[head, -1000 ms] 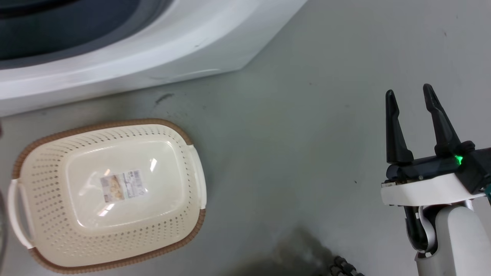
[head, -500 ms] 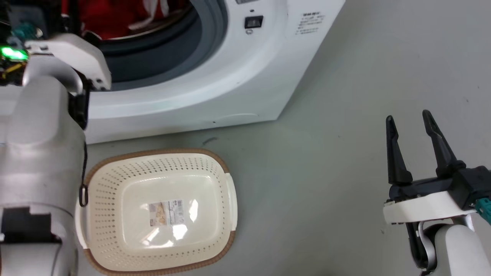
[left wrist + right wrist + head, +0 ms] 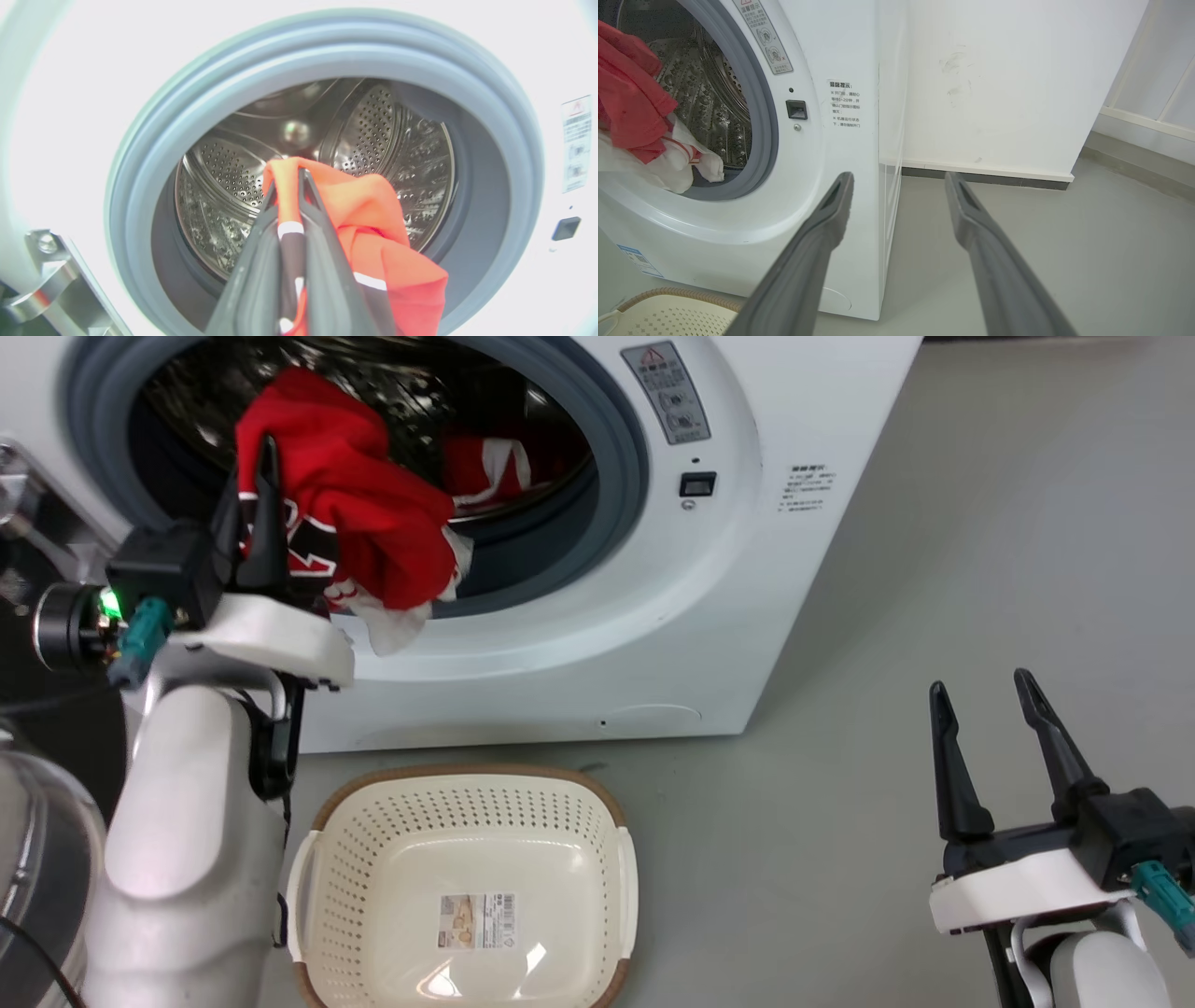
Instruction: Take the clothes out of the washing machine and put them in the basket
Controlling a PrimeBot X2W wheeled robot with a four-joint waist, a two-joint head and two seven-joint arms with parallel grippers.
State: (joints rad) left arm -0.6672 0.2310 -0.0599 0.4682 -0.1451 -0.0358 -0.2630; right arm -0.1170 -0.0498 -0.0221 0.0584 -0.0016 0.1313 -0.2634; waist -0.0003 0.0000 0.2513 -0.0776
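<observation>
The large white front-loading washing machine (image 3: 653,644) carries a pale warning sticker (image 3: 667,392) just right of its porthole. It shows a red triangle sign above round pictograms, with print too small to read. Farther right on the same front, a block of black Chinese print (image 3: 844,105) is headed "温馨提示:". A blue-and-white label (image 3: 637,261) low on the front is unreadable. The cream-white perforated plastic basket (image 3: 373,859) has a paper sticker (image 3: 477,919) on its bottom, its print illegible. The black-and-white lettering (image 3: 313,546) on the bright red fabric garment (image 3: 373,513) is crumpled and unreadable.

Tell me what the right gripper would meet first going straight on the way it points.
Probably the white wall behind, passing close beside the washing machine; depth is unclear, so it might clip its corner.
</observation>
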